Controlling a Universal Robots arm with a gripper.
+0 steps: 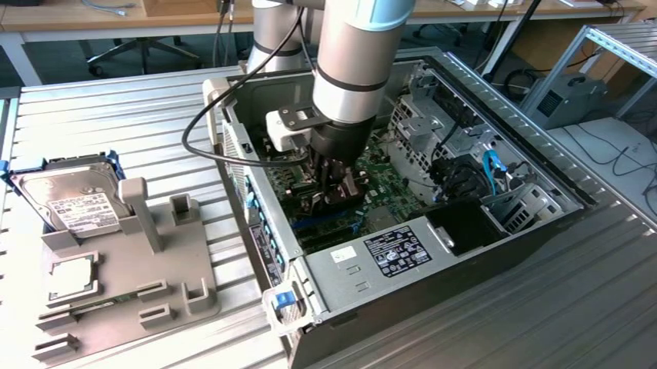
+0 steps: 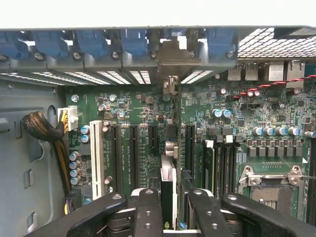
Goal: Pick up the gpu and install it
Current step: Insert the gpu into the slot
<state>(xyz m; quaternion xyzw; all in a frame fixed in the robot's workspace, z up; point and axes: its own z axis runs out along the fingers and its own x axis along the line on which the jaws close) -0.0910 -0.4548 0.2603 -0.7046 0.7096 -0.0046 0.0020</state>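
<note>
So the gpu (image 2: 168,190), a thin dark flat card with a silvery edge, is standing on edge between the gripper's (image 2: 169,207) two black fingers (image 2: 147,212), clamped from both sides, right down over the green motherboard (image 2: 148,113) among the long black expansion slots (image 2: 133,153). Whether its bottom edge is actually seated in a slot I can't tell, since the gripper's own body covers the lower part of the card in the wrist view, and from the exterior view the card (image 1: 344,192) is mostly hidden behind the arm's wrist.

All of this sits inside the open grey metal computer case (image 1: 534,231), lying on its side near the middle of the ribbed metal table (image 1: 123,115). Room is tight: the row of blue slot clips (image 2: 133,42) along the case's rear wall is just beyond the card's end, a white slot (image 2: 97,158) and a braided brown cable bundle (image 2: 47,133) sit off to one side, and the empty CPU socket (image 2: 269,185) on the other. The grey power supply with its label (image 1: 395,250) boxes in the near side.

Towards the exterior view's left, well apart from the case, a grey plastic parts holder (image 1: 154,269) carries a silver hard drive with a white label (image 1: 67,196) and a small square silver chip (image 1: 70,277); the holder's near corner runs off the picture edge.
</note>
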